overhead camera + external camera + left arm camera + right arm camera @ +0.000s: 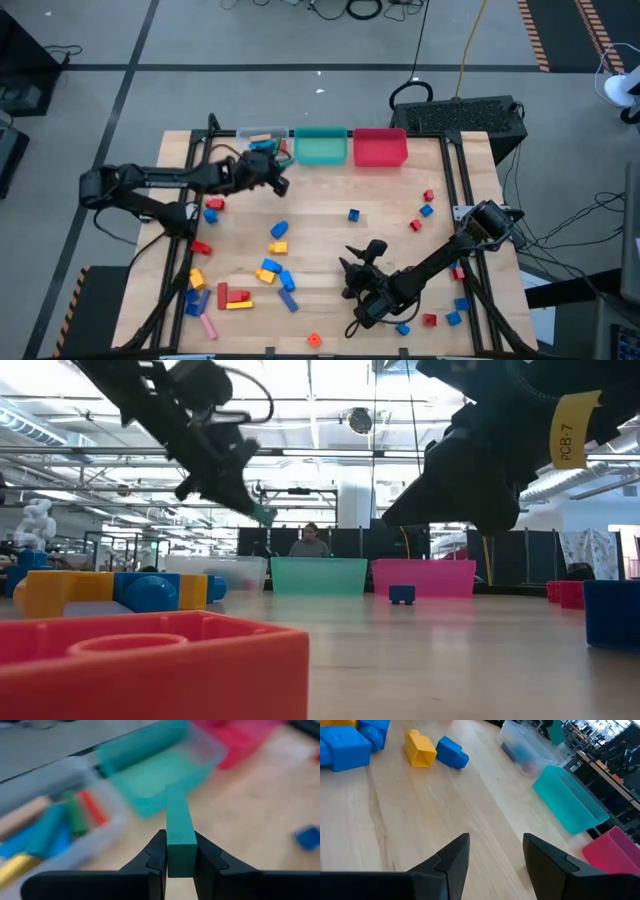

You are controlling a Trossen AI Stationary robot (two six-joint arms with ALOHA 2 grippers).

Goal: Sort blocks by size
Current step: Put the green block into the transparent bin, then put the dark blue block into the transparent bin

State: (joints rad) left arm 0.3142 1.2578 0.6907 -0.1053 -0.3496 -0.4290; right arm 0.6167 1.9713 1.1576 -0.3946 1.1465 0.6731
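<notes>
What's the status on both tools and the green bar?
Left tool shut on green bar, by clear bin. Right tool open, empty, above bare table. Nothing in the way.

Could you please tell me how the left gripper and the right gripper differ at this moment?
The left gripper is shut on a long green bar; the right gripper is open and holds nothing. The left gripper is near the clear bin at the table's far edge, while the right gripper hangs over bare wood toward the near side. The left gripper's bar points toward the bins; the right gripper has only loose blocks ahead. Both have dark fingers.
</notes>
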